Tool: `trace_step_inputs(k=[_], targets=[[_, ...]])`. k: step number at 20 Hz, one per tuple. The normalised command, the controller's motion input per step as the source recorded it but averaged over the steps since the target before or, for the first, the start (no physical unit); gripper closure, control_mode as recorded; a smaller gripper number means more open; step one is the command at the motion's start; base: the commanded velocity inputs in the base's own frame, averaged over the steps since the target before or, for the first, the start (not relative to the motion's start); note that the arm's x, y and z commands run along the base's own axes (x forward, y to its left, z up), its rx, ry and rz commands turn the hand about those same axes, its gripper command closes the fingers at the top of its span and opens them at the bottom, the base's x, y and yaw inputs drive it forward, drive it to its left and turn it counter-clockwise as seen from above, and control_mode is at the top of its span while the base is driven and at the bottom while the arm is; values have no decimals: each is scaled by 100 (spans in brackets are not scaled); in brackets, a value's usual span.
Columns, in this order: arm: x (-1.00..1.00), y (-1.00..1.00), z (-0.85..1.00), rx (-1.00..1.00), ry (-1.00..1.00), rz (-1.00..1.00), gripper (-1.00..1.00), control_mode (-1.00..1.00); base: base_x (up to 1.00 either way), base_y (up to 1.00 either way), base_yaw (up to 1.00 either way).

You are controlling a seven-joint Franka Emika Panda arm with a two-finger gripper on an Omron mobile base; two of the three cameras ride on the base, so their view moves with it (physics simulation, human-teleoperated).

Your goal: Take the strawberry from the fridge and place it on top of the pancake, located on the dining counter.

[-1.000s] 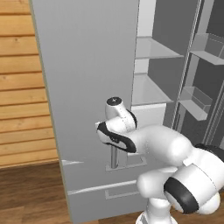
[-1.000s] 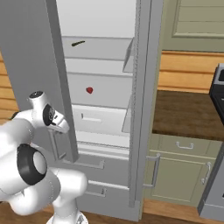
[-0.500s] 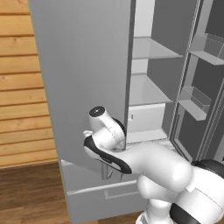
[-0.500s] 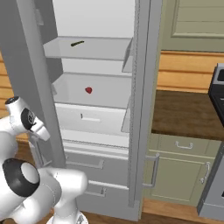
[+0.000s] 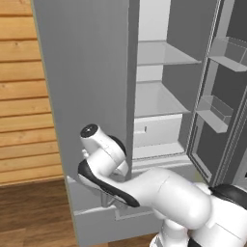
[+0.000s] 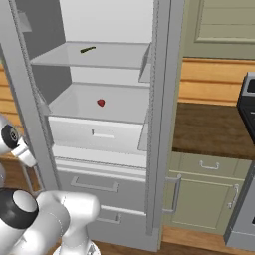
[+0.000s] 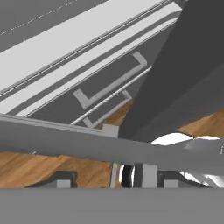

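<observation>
The strawberry [image 6: 101, 102] is sitting on the white middle shelf inside the fridge [image 6: 162, 124], a bit left of centre and back from the shelf's front lip — nothing touching it. One shelf up there's a small dark green item [image 6: 87, 49] lying flat, well apart from the berry. Under the strawberry's shelf is a white drawer [image 6: 97, 135] with a little handle, and below that the two grey outer drawers with bar handles.

The fridge's left door [image 5: 84, 96] is swung out, and in the left base view the robot's arm curls right up against that door's lower edge. The right door [image 5: 217, 101] is open too, with clear bins on its inside.

The gripper sits down by the door's edge, nowhere near the strawberry, and whether its jaws are apart or closed can't be told. To the right of the fridge is a brown-topped wall counter [image 6: 214, 129] over green cabinets.
</observation>
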Motion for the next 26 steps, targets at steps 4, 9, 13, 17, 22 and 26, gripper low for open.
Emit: trace_step_inputs(k=[4,9,13,17,22,26], targets=[[-57,23,50,-18,-1,-17,-100,-100,0,0,0],[-44,11,70,-12,0,-13,-100,-100,0,0,0],[-53,-32,79,0,-1,-1,-100,-100,0,0,0],[-75,-11,90,0,-4,0,-100,-100,0,0,0],[-31,-54,42,25,-2,12,-100,-100,0,0,0],[-15,-75,35,43,0,21,-100,-100,0,0,0]])
